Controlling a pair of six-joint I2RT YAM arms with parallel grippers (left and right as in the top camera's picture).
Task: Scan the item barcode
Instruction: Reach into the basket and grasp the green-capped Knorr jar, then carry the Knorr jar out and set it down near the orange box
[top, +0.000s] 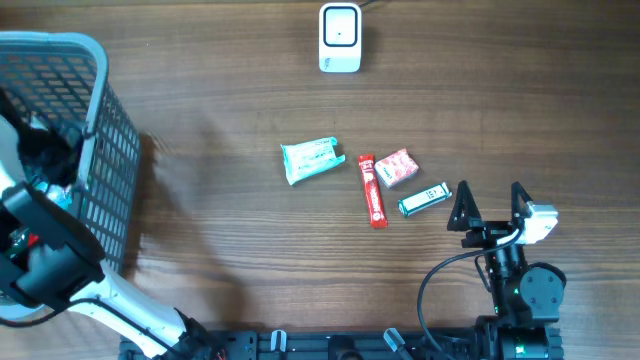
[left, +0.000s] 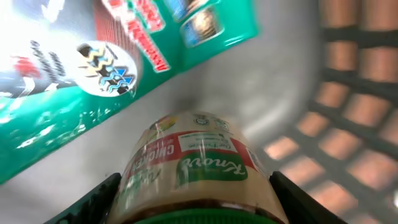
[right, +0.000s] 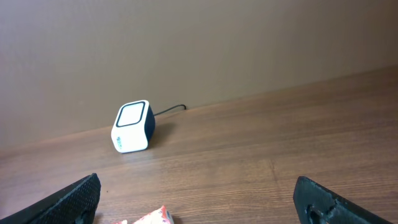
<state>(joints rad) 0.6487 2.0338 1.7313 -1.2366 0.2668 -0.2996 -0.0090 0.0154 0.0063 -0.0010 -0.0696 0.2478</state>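
Jar (left: 196, 171): Knorr label, green lid; inside the basket (top: 110, 150), between the left gripper (left: 196, 191) fingers, beside a green packet (left: 93, 93).
Left gripper: fingers flank the jar closely; gripping or not, cannot tell.
Right gripper (top: 490, 192): jaws wide apart, empty, near the loose packs (top: 312, 158).
Surface: wood-grain table (top: 220, 240); plain brown wall (right: 199, 50) behind.
Count: basket 1; scanner (top: 340, 38) 1; loose packs 4.

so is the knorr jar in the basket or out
In: the green-lidded Knorr jar lies on the grey mesh basket floor, lattice wall beside it.
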